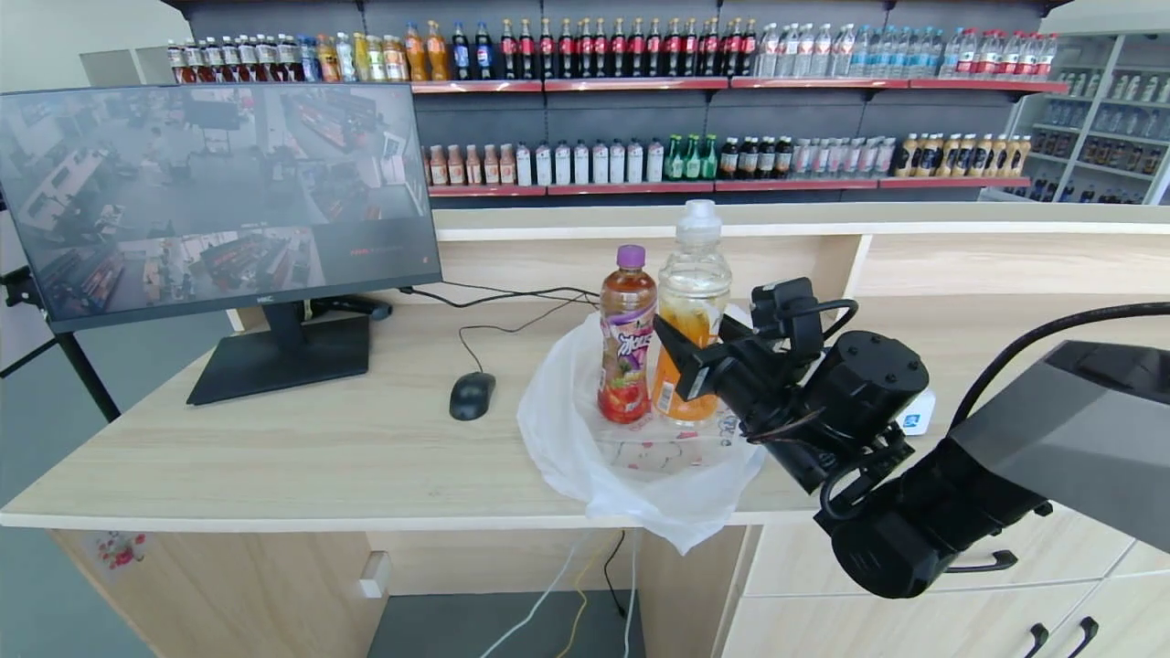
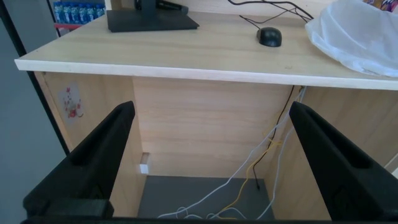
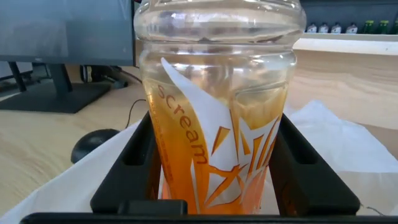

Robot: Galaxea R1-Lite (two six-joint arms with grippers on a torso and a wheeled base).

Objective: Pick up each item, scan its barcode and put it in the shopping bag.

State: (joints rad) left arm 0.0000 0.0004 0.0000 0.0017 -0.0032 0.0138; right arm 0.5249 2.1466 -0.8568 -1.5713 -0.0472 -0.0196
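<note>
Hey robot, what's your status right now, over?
Left gripper open, low before the counter. Right gripper shut on orange bottle, held over shopping bag. Purple-capped bottle close beside it.

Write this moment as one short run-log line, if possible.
right hand: closed on orange bottle, upright over shopping bag beside purple-capped bottle | left hand: open, low before counter

Monitor [image 1: 219, 196] & mouse [image 1: 472, 395] on counter [image 1: 320, 457], drink shelves [image 1: 731, 84] behind.
</note>
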